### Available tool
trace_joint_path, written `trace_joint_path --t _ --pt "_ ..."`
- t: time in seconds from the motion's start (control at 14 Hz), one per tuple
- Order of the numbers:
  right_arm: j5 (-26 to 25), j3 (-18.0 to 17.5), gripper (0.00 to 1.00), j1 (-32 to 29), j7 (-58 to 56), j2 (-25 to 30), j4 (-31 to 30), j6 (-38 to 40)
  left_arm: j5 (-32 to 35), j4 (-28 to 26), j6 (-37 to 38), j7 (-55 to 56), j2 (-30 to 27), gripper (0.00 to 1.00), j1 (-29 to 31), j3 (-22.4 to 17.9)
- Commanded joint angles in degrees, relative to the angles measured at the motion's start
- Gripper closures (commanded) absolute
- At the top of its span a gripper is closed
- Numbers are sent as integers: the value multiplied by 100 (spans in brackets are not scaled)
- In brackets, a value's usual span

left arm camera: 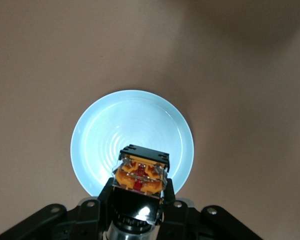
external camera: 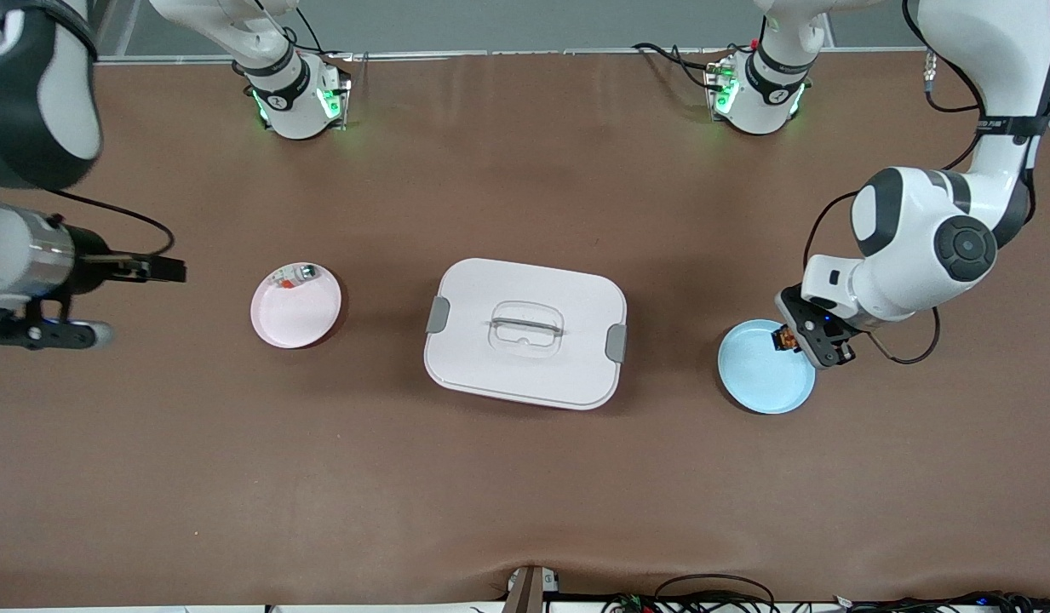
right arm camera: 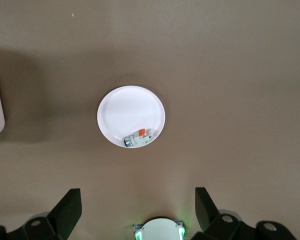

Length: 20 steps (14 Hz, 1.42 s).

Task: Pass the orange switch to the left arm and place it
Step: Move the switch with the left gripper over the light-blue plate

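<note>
Orange switch (left arm camera: 141, 172) clamped in left pincer (external camera: 799, 339) over blue plate's (external camera: 759, 379) rim; right pincer (right arm camera: 138, 209) gapes wide, empty.

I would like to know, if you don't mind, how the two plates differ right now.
The blue plate is bare, while the pink plate holds a small clear part near its rim. The blue plate lies toward the left arm's end of the table, under the left gripper, which is holding the orange switch; nothing hangs over the pink plate. Both are round and flank the box.

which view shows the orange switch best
The left wrist view: the orange switch fills the foreground, held in the left gripper over the blue plate. The front view shows only a speck; the right wrist view shows none of it.
</note>
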<state>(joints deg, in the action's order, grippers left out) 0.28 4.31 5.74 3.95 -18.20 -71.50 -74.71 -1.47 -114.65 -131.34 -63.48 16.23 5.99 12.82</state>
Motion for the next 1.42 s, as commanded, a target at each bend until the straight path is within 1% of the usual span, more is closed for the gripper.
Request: trace_joint_path --t 0.0,0.14,0.28,0.36,0.43,0.57,0.71,0.78,0.93,1.0,1.21,1.28,1.35 --pt "-54 -123 0 -440 -526 790 -951 -630 60 -329 -557 -654 46 100 130 36" --pt "-54 -123 0 -503 -589 1071 -1277 -956 60 -479 -979 -1068 196 100 262 53" --pt "-54 -115 0 -530 -589 1422 -1759 -1412 59 -488 -1034 -1149 319 100 254 54" --pt "-54 -115 0 -530 -589 1538 -1875 -1528 68 -488 -1060 -1175 380 100 236 54" --pt "-63 -123 0 -530 -598 1539 -1806 -1477 68 -506 -1182 -1306 433 100 236 54" --pt "-141 -141 0 -486 -554 1486 -1377 -1284 68 -567 -1594 -1771 617 100 263 62" --pt "-177 -141 0 -486 -519 1372 -964 -889 68 -559 -1928 -2097 785 100 254 62" --pt "-186 -141 0 -477 -449 1380 -971 -853 68 -559 -2061 -2150 855 100 263 62" --pt "-124 -158 0 -486 208 1398 -962 -678 68 -550 -2202 -2265 952 100 245 62" --pt "-211 -167 0 -460 411 1415 -971 -590 68 -550 -2237 -2326 987 100 254 62" --pt "-204 -150 0 -468 388 1398 -909 -703 68 -550 -2316 -2485 1058 100 228 62" --pt "-238 -176 0 -433 343 1372 -779 -703 68 -550 -2360 -2511 1101 100 201 54" --pt "-352 -167 0 -363 352 1206 -577 -685 68 -550 -2361 -2520 1137 100 201 54"
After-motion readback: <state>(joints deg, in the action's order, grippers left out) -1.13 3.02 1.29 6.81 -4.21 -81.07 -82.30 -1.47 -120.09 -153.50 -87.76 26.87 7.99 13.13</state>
